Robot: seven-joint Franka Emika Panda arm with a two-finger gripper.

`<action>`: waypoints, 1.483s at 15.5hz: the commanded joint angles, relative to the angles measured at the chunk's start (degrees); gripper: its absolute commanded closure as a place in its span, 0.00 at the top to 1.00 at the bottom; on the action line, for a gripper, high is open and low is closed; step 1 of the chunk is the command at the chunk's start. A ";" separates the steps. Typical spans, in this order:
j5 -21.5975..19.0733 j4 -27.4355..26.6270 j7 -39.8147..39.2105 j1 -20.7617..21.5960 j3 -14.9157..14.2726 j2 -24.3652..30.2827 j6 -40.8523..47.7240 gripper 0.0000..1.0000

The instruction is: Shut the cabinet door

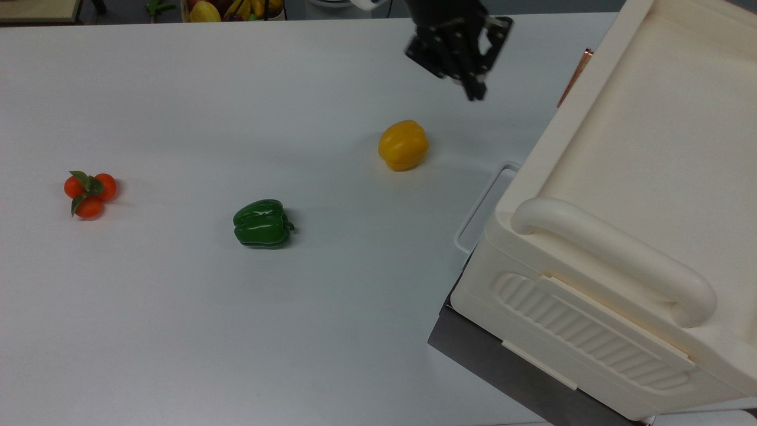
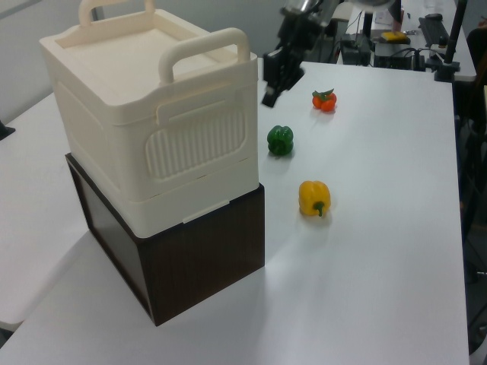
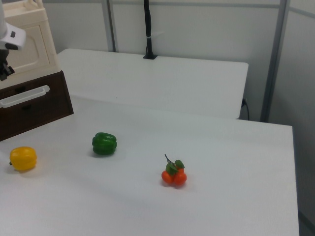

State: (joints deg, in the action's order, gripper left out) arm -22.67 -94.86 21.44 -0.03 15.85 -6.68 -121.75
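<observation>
Tool (image 1: pixel 471 89) hangs over the bench (image 1: pixel 177 325), fingers nearly together, holding nothing, apart from the cabinet (image 1: pixel 639 177). Cabinet door (image 3: pixel 27 44) sits flush, copper handle (image 1: pixel 576 68) showing.

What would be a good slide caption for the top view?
End effector hangs above the table beside the cream cabinet, near a yellow pepper.

The white tabletop (image 1: pixel 177 331) carries a yellow pepper (image 1: pixel 403 145), a green pepper (image 1: pixel 262 223), a cluster of small orange fruits (image 1: pixel 89 192), and the dark base (image 2: pixel 199 258) under the cabinet (image 2: pixel 152 122).
</observation>
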 commanded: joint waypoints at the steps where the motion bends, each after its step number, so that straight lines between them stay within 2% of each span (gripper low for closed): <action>1: 5.43 -1.11 -2.19 0.47 -4.15 5.35 9.85 0.98; 4: 11.94 -0.94 -2.02 1.09 -6.79 8.17 18.27 1.00; 7: 14.32 1.17 -2.28 1.35 -9.43 9.06 25.84 1.00; 10: 14.85 1.88 -2.54 1.53 -11.89 9.76 29.02 1.00; 17: 17.22 1.88 -21.50 1.53 -16.47 10.82 27.89 1.00; 20: 19.07 1.79 -25.47 2.32 -16.64 10.11 24.91 1.00; 23: 18.98 1.61 -26.27 2.32 -16.82 9.94 24.11 1.00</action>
State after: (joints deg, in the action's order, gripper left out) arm -4.71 -92.75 -3.07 0.83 0.20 3.24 -95.95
